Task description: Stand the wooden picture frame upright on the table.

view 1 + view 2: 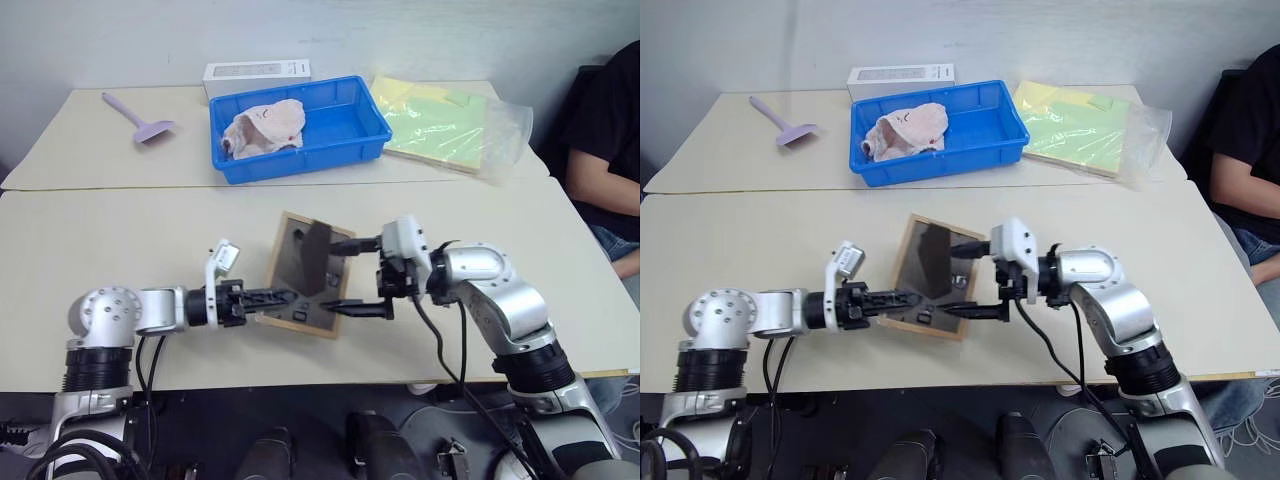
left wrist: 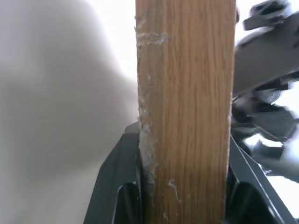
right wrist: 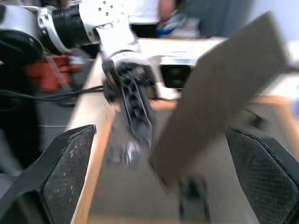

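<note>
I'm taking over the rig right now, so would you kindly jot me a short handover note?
Left gripper: shut on the wooden picture frame, clamping its wooden edge.
Right gripper: open, fingers either side of the fold-out stand, not gripping.
Frame: tilted over the table, dark back facing up, stand folded out.
Done: frame picked up, stand opened.
Left: turn it upright, set it on its stand, release.

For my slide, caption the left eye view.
Left gripper clamps the wooden picture frame tilted above the table; open right gripper flanks its fold-out stand.

One wooden picture frame (image 1: 305, 272), one blue bin (image 1: 297, 126), one white box (image 1: 256, 71), one purple scraper (image 1: 141, 119), two pincers.
</note>
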